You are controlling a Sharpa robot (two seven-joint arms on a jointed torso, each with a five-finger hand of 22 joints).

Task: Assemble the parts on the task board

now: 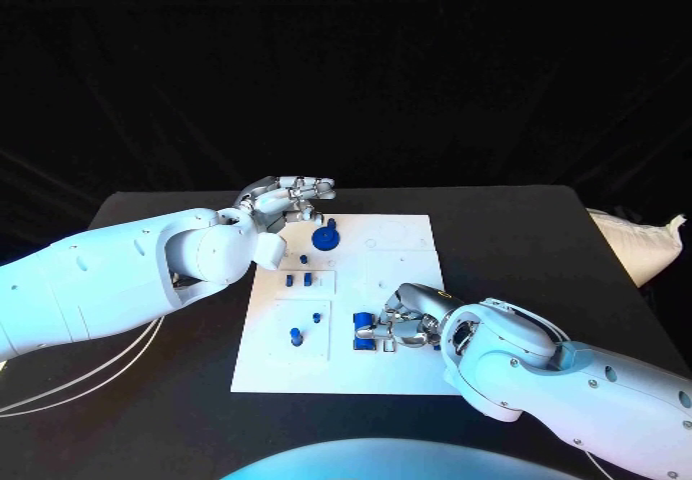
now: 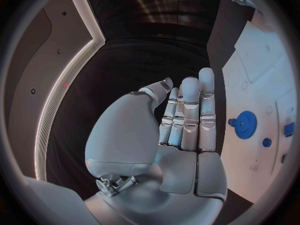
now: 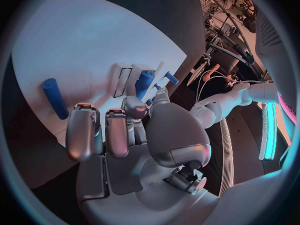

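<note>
Black cloth hangs behind a black table, and the white task board lies in the middle of it. Over at ten o'clock from the board's centre, my left hand hovers at the board's far corner — fingers straight and pressed side by side, thumb apart from them, nothing in the palm. Released, empty.

Just beside that hand, toward the board's twelve o'clock, sits the blue gear, a round toothed disc flat on the white surface; from my left wrist I see it with a small knob at its edge. Below it, moving toward six o'clock, a few small blue pegs stand inside an outlined rectangle, and another blue peg stands lower down near seven o'clock.

Now the right side — at five o'clock my right hand hovers over the board, fingers curled in over a blue block near the board's near edge. Whether I actually grip that block or only hover above it, I cannot tell. From my right wrist a loose blue cylinder lies flat on the white plate.

Far off at three o'clock, a white bag sits at the table's edge.
</note>
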